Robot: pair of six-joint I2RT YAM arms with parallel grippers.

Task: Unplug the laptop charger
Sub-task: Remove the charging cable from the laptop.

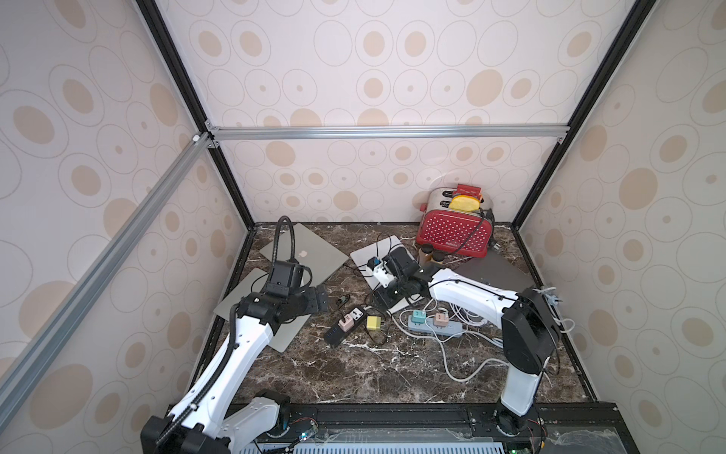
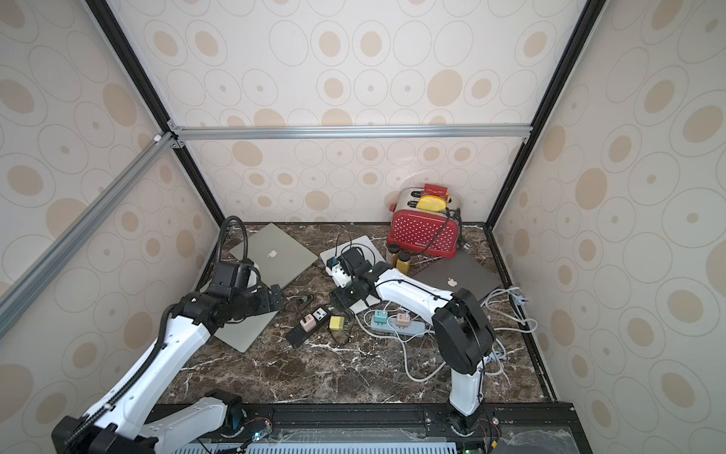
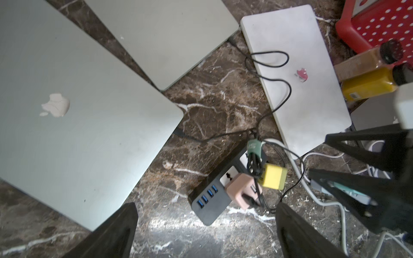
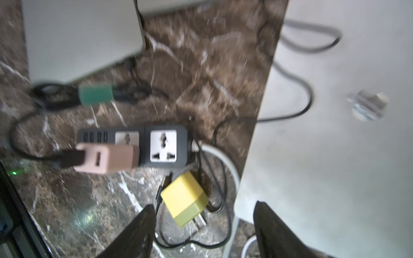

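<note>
The yellow laptop charger point(image 4: 185, 198) lies on its side on the marble, beside the black power strip point(image 4: 165, 145). Its metal prongs are bare and outside any socket. It also shows in both top views point(image 1: 375, 323) point(image 2: 336, 323) and in the left wrist view point(image 3: 272, 176). A black cable point(image 4: 308, 98) loops from near it over the white laptop point(image 4: 335, 145). My right gripper point(image 4: 203, 232) hovers open just over the charger without touching it. My left gripper point(image 3: 205, 236) stands open and empty above the table, near the strip's USB end point(image 3: 207, 196).
A pink adapter point(image 4: 107, 158) sits plugged into the black strip. Silver laptops point(image 1: 304, 255) lie at the left and a grey one point(image 2: 459, 281) at the right. A blue strip with adapters point(image 1: 436, 326), white cords, two bottles point(image 1: 430, 255) and a red toaster point(image 1: 455, 232) crowd the right side.
</note>
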